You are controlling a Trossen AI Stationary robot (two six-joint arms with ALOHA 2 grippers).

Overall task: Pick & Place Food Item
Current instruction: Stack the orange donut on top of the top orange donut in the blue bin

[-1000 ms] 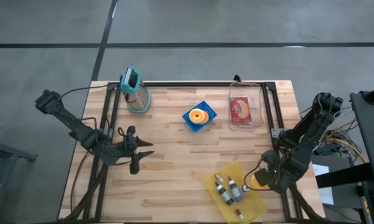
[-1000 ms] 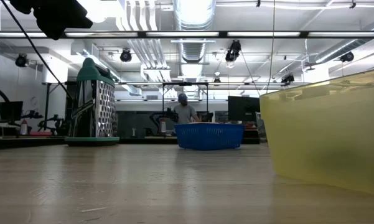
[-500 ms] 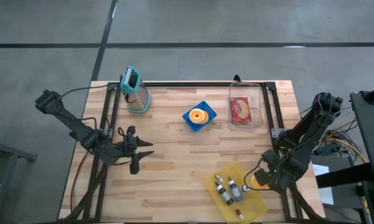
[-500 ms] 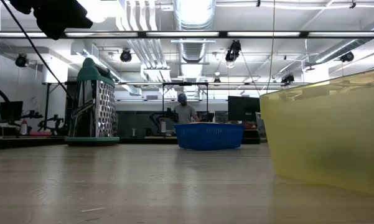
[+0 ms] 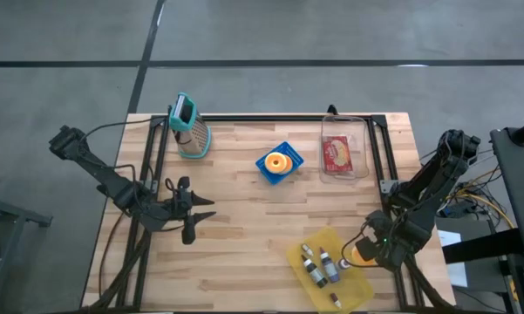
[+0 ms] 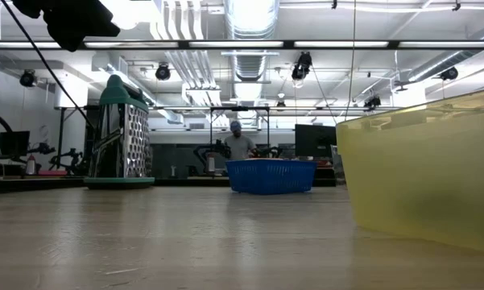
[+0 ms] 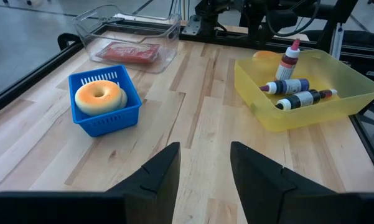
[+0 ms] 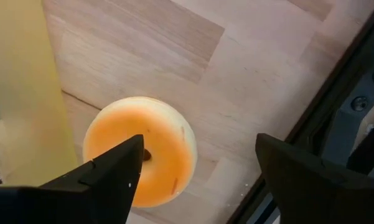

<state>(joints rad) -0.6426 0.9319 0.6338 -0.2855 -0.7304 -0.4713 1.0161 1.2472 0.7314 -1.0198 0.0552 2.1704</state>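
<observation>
Right wrist view: round glossy orange doughnut (image 8: 141,158)

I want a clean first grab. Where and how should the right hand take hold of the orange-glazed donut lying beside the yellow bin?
Grip the donut across its outer rim, coming straight down. It lies flat on the table, and the open right hand hovers above it. The yellow bin crowds one side, so that finger's gap looks tight.
</observation>
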